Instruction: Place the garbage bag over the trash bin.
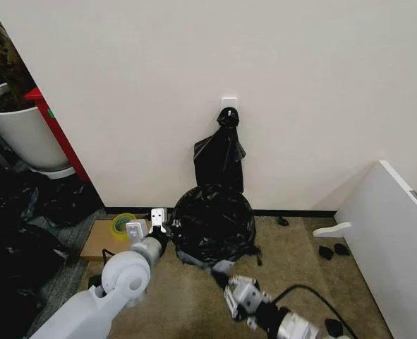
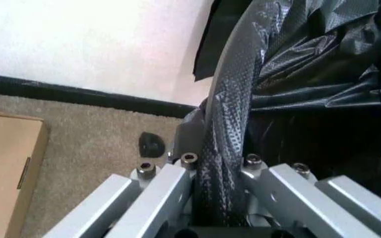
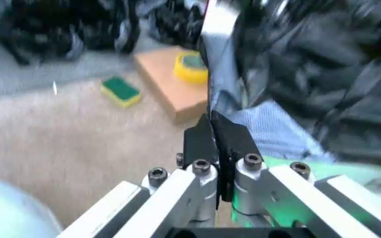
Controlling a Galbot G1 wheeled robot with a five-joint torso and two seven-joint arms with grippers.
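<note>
1. The trash bin (image 1: 194,256) stands on the carpet floor (image 1: 293,261) close to the white wall (image 1: 215,56). The garbage bag (image 1: 212,222) lies over it and covers its top and most of its sides.
2. The left pincer (image 1: 156,224) is at the left edge of the covered bin. In the left wrist view its two fingers (image 2: 170,183) are closed on a thick fold of the garbage bag (image 2: 227,114), which runs up from between them along the rim.
3. The right pincer (image 1: 226,277) is low at the front right of the bin, touching the lower edge of the bag. In the right wrist view its black fingertips (image 3: 207,141) are pressed together, with a thin edge of the bag (image 3: 220,74) rising from them, and pale green plastic of the bin (image 3: 329,173) shows just beside.
4. A knotted bunch of black bags (image 1: 220,159) hangs on the wall behind the bin.
5. A yellow tape roll (image 1: 122,224) lies on a flat cardboard box (image 1: 99,241), near the left pincer.
</note>
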